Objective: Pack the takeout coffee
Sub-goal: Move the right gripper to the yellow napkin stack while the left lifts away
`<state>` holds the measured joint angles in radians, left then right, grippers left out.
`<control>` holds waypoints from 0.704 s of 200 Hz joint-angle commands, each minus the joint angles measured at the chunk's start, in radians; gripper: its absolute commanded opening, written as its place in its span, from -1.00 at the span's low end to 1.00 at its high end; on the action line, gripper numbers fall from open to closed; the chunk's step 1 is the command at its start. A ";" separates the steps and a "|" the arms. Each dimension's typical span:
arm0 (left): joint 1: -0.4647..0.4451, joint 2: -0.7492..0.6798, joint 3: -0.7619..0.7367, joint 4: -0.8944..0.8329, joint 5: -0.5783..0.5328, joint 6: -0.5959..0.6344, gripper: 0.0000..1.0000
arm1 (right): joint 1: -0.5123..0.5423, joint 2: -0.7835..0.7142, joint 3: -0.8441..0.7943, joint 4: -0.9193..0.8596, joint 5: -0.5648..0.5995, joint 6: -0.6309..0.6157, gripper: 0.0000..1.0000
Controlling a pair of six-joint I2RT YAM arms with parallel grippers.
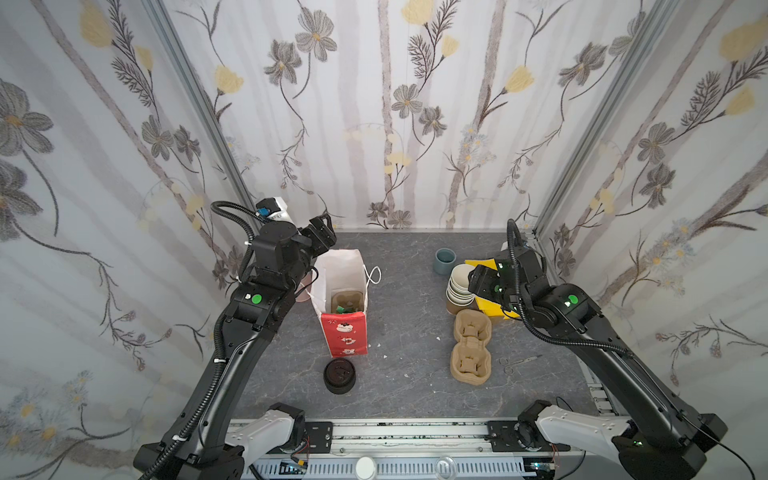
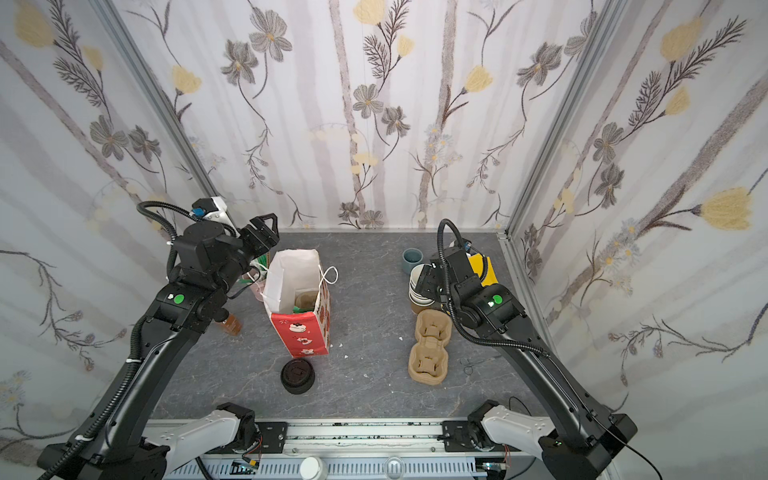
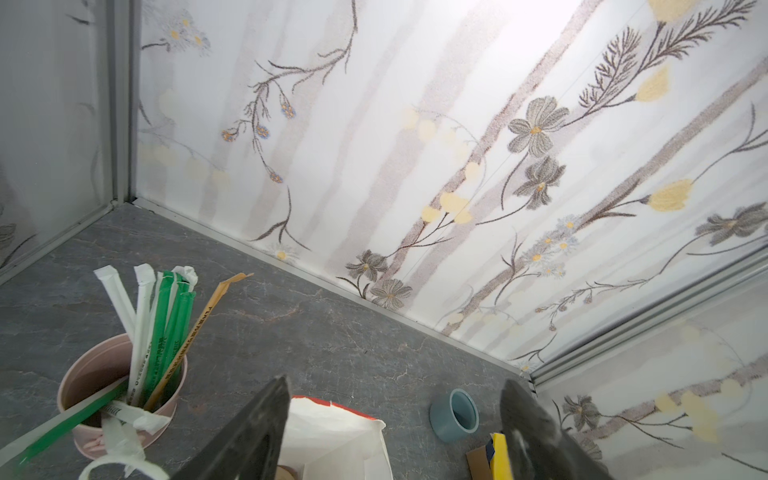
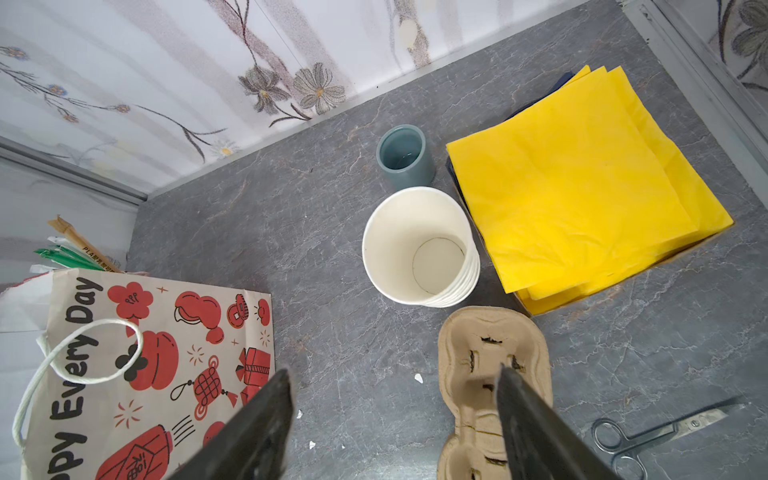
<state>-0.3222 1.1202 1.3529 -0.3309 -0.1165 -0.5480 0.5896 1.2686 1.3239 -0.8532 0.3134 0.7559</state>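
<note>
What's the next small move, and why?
Probably draw the left tool back and down toward a wrapped straw in the pink cup, half hidden under that arm left of the bag: it is not packed yet, and the tool is open and empty.

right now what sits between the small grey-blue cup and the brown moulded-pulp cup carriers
A stack of lidless white-lined paper cups, between the grey-blue cup and the pulp carriers; plain in the right wrist view and both top views.

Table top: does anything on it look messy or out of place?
Yes. Small white scraps lie scattered on the grey table between the red paper bag and the pulp cup trays, like torn litter. Scissors lie loose beside the trays.
</note>
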 commanded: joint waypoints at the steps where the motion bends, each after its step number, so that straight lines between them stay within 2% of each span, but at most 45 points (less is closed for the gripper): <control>1: 0.007 0.005 -0.033 0.039 0.121 0.010 0.62 | -0.008 -0.046 -0.049 -0.001 0.007 -0.013 0.53; 27: 0.009 -0.057 -0.125 0.039 0.139 -0.025 0.62 | -0.020 -0.100 -0.137 -0.049 -0.011 0.005 0.52; 59: 0.044 -0.147 -0.196 0.038 0.142 0.008 0.65 | -0.032 -0.168 -0.272 -0.066 -0.044 0.063 0.51; 84: 0.080 -0.198 -0.237 0.038 0.170 0.004 0.66 | -0.033 -0.176 -0.355 -0.049 -0.098 0.094 0.50; 102: 0.087 -0.224 -0.253 0.038 0.179 0.004 0.66 | -0.046 -0.170 -0.391 -0.030 -0.074 0.111 0.49; 124: 0.092 -0.238 -0.256 0.038 0.183 0.009 0.66 | -0.131 -0.159 -0.400 0.025 -0.079 0.099 0.41; 141: 0.094 -0.239 -0.248 0.038 0.189 0.016 0.66 | -0.241 -0.133 -0.390 0.090 -0.101 0.054 0.34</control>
<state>-0.2321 0.8867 1.0992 -0.3256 0.0578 -0.5480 0.4469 1.1099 0.9268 -0.8902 0.2295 0.8356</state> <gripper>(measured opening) 0.829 0.688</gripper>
